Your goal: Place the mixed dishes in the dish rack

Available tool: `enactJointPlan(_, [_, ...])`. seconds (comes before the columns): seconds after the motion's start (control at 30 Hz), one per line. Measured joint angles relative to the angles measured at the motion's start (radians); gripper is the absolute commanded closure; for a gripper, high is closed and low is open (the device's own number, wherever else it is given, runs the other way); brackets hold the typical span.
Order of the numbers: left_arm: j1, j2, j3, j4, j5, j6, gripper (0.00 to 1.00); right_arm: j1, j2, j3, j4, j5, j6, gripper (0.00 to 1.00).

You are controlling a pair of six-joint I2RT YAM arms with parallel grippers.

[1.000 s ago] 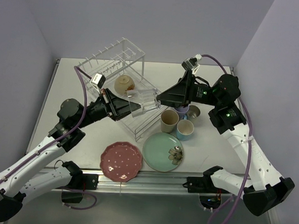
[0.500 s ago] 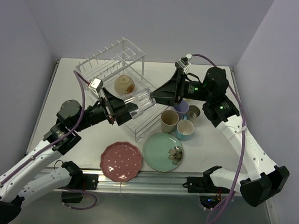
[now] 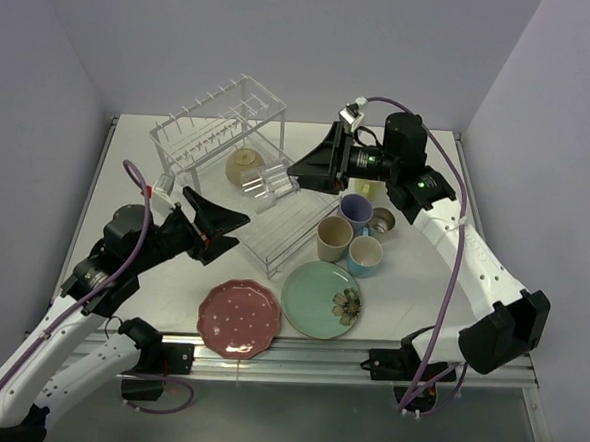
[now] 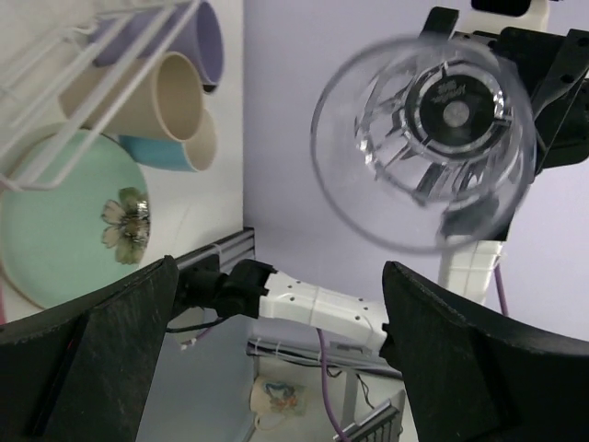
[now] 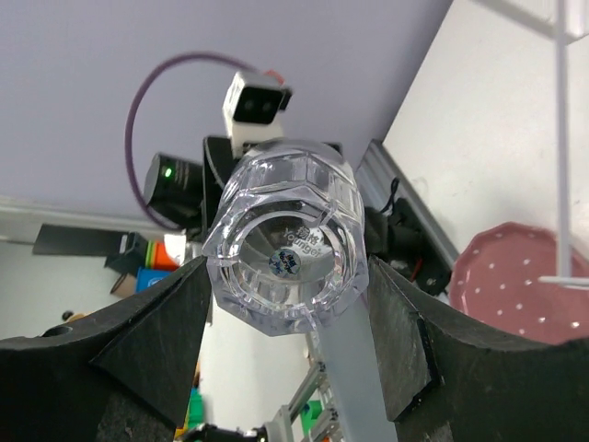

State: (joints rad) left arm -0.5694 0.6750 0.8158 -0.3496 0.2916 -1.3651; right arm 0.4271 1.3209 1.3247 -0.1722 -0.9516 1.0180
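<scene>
Right end effector [image 5: 286, 269] clamps the small glass [image 5: 287, 247] (clear, faceted, tipped sideways) over the dish rack [image 3: 275, 218]; left end effector [image 3: 232, 230] gapes wide, empty.

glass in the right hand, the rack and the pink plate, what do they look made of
Glass: clear glass or hard plastic, glossy; its faceted walls show a printed mark through the base.
Rack: thin pale rods, coated wire or plastic; too fine to tell which.
Pink plate: probably glazed ceramic or melamine; opaque, slight sheen, pale dots, scalloped rim.
</scene>
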Motion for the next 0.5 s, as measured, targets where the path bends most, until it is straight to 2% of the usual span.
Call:
enactJointPlan(0.1, [0.009,-0.044,0.011,-0.097,-0.062,0.007,0.01,-0.013,0.050,0.055,-0.051,0.026,-0.050,1.00])
enactJointPlan(0.23, [0.011,-0.041,0.099,-0.246,-0.150,0.031,0.01,-0.016,0.176,0.251,-0.230,0.113,-0.185,1.00])
enactJointPlan(0.4, [0.012,0.093,0.288,-0.441,-0.218,0.111,0.02,0.021,0.375,0.564,-0.488,0.394,-0.424,1.00])
enactJointPlan(0.5, [0.012,0.176,0.354,-0.518,-0.245,0.160,0.03,0.065,0.473,0.684,-0.597,0.583,-0.529,1.00])
